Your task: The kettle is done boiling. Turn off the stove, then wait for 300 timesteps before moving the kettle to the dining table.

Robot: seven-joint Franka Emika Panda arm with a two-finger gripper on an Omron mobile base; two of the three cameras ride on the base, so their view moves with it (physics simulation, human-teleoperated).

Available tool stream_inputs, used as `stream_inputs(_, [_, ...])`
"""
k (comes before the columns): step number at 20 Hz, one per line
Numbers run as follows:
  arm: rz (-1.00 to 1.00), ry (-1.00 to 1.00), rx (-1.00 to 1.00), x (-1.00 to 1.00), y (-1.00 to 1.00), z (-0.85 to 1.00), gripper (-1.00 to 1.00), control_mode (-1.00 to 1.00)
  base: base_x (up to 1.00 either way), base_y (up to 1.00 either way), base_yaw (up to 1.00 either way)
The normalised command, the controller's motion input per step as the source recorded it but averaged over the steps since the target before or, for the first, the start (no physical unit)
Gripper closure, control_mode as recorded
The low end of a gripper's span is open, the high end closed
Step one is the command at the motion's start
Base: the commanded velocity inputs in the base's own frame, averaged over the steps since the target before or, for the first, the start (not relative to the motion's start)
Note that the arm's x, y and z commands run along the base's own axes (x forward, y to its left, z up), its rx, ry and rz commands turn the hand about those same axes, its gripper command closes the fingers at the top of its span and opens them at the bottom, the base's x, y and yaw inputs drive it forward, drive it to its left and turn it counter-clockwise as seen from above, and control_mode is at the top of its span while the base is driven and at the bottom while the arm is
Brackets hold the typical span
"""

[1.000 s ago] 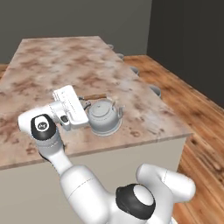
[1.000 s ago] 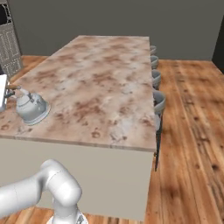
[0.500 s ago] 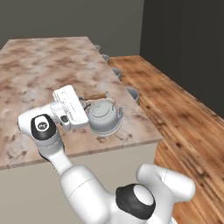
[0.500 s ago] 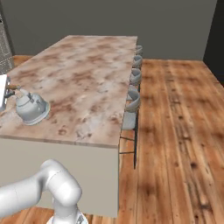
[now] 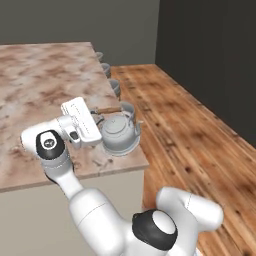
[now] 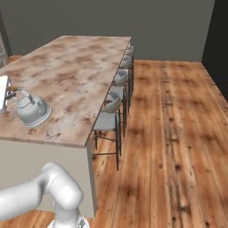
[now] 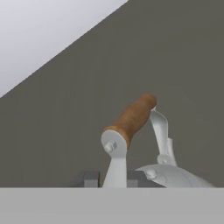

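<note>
The kettle (image 5: 120, 137) sits over the near right corner of the dining table (image 5: 45, 85), close to the edge; whether its base touches the marbled stone top cannot be told. In the left base view its brown wooden handle bar (image 5: 107, 109) runs roughly crosswise, from the white hand toward the table's right edge. In the hand view the bar (image 7: 132, 119) slants up to the right on its two metal straps. The spout cannot be made out with certainty.

The gripper (image 7: 113, 178) has its jaws apart, one on each side of the near strap of the kettle's handle; its dark fingertips (image 7: 89, 178) sit at the foot of the near strap. Whether they actually pinch it cannot be told.

There is one kettle. Four grey stools (image 6: 108, 119) line the table's right side above the wooden floor (image 6: 178, 133).
</note>
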Motion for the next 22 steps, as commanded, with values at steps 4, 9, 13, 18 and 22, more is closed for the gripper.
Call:
stream_inputs(4, [0.00,0.00,0.00,0.00,0.00,0.00,1.00,1.00,0.21,-0.61,0.13])
stream_inputs(9, [0.00,0.00,0.00,0.00,0.00,0.00,1.00,1.00,0.16,-0.56,0.20])
stream_inputs(13, [0.00,0.00,0.00,0.00,0.00,0.00,1.00,1.00,0.23,-0.55,0.28])
stream_inputs(18, [0.00,0.00,0.00,0.00,0.00,0.00,1.00,1.00,0.37,-0.46,0.34])
stream_inputs(22, [0.00,0.00,0.00,0.00,0.00,0.00,1.00,1.00,0.47,-0.40,0.38])
